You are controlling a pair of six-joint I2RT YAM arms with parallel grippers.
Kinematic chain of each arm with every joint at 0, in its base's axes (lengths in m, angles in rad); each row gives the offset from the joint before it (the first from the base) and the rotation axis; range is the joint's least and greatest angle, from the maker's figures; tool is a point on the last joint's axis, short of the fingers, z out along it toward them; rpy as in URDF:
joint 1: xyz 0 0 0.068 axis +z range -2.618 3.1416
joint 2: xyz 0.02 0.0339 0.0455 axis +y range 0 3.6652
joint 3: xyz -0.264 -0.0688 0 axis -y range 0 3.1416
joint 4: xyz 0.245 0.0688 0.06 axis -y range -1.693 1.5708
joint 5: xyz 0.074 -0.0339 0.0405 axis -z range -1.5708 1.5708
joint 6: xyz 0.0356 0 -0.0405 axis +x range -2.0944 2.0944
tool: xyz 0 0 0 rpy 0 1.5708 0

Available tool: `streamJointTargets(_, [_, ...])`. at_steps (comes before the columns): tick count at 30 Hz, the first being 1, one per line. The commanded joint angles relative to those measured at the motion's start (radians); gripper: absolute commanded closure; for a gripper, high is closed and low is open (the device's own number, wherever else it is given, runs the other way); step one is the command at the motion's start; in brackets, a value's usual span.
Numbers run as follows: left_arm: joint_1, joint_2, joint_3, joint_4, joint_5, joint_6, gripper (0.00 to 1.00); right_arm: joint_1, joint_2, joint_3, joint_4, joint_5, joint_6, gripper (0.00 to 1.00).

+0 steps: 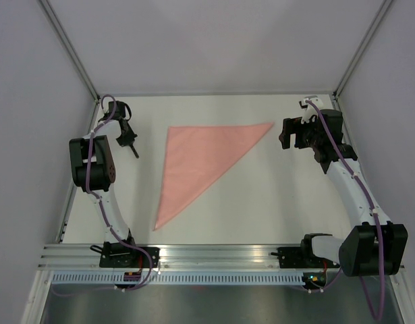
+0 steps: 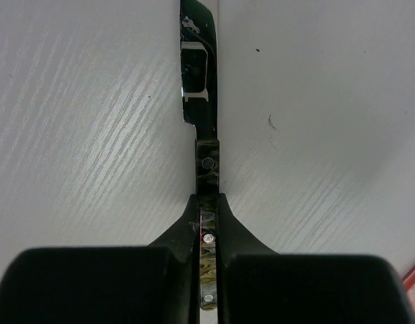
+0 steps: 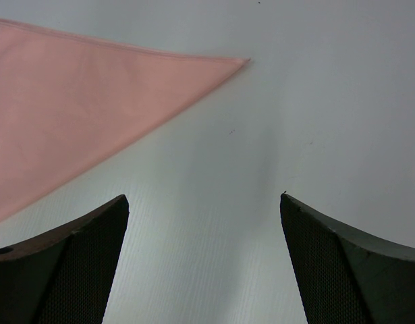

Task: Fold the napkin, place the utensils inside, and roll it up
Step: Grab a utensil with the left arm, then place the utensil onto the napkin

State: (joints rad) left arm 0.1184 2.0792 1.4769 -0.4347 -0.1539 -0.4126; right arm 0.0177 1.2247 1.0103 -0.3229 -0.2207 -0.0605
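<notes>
1. the left claw (image 2: 206, 214) is pressed together on a utensil (image 2: 202, 101), a slim piece seen edge-on, with a dark riveted handle and a shiny end; it is probably a knife, but that is a guess.
2. the right claw (image 3: 204, 202) is spread wide and holds nothing. it hangs over the bare surface (image 3: 315, 101), near the napkin's far right corner.
3. the napkin (image 1: 194, 162) lies flat between the two arms as a triangle. one long edge runs along the far side and the narrow tip points toward the near left.
4. done, judging from that shape: the fold looks finished.
5. in hand: the pick-up of the utensil. it sits in the left claw to the left of the napkin, apart from it, with nothing yet on the cloth. the pictures do not show whether it is lifted off the surface.
6. left to do: carry the utensil onto the napkin, add any others (none show in these views), then roll the cloth around them. the task seems well short of halfway.
</notes>
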Motion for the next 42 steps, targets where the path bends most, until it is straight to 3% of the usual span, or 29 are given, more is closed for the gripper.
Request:
streamJointTargets(1, [0.007,0.015,0.014,-0.052,0.023,0.046,0.98,0.004,-0.019,-0.003,0.008,-0.012,-0.007,0.02])
streamJointTargets(15, [0.001,-0.218,-0.064,0.080,0.224,0.078,0.98,0.011,-0.013,-0.001,0.007,-0.014,-0.013,0.02])
streamJointTargets(22, [-0.060,-0.327,-0.101,0.108,0.296,0.181,0.98,0.018,-0.016,-0.003,0.007,-0.016,-0.013,0.02])
streamJointTargets(32, [-0.367,-0.347,-0.132,0.079,0.430,0.374,0.98,0.034,-0.013,-0.003,0.007,-0.020,-0.012,0.02])
streamJointTargets(37, [-0.541,-0.325,-0.168,0.059,0.424,0.480,0.98,0.041,-0.013,-0.004,0.008,-0.029,-0.012,0.02])
streamJointTargets(42, [-0.632,-0.283,-0.162,0.040,0.456,0.509,0.98,0.050,-0.011,-0.004,0.008,-0.026,-0.015,0.02])
